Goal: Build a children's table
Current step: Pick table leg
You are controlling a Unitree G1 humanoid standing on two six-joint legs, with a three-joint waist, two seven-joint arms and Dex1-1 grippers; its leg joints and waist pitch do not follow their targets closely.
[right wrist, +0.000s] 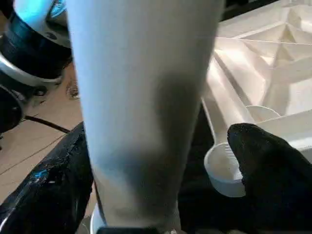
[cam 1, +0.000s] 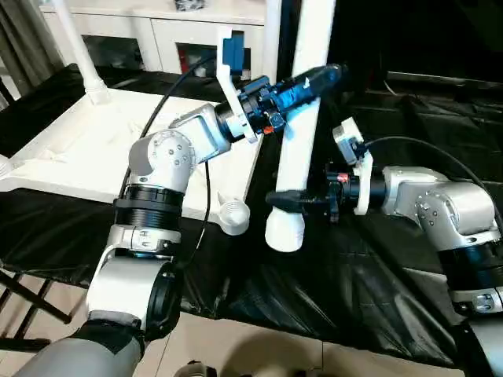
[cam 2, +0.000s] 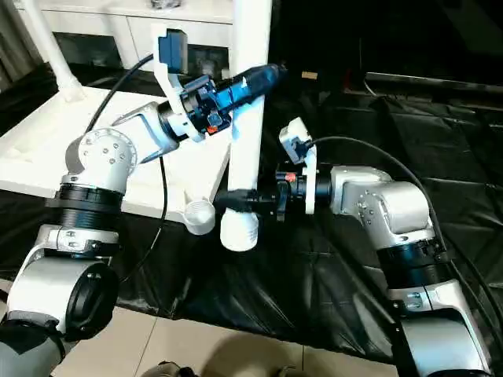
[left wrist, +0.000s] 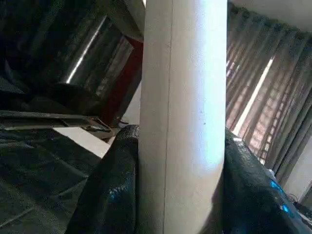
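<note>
Left tool [cam 1: 318, 81] clenches a long white tubular plastic leg [cam 1: 302, 133] partway up its length, its black fingers pressed against both sides of the tube as seen from the left wrist, while the right tool [cam 2: 236, 199] stands released lower down, its fingers [right wrist: 273, 165] spread to either side of the same leg near the flared foot without visibly pinching it. The leg stands nearly upright, its lower end [cam 1: 284, 232] held in the air above the black sheet [cam 1: 338, 290] that drapes the surface, just beside the near corner of the white plastic rectangular tabletop [cam 1: 86, 157], which lies ribbed underside up. That corner's round open socket [cam 1: 233, 217] sits empty, close to the leg's foot but not under it. Another white leg [cam 1: 78, 55] already rises from the far corner socket, and a white cabinet with glass doors [cam 1: 157, 35] stands behind.

With only one tool gripping, the tube could swing or slide through the fingers if the left wrist turns, tipping toward the tabletop or dropping off line with the socket. If the right tool closes off-centre it could knock the foot sideways, and pressing down before the end sits squarely over the socket could push the tabletop across the slick sheet.
</note>
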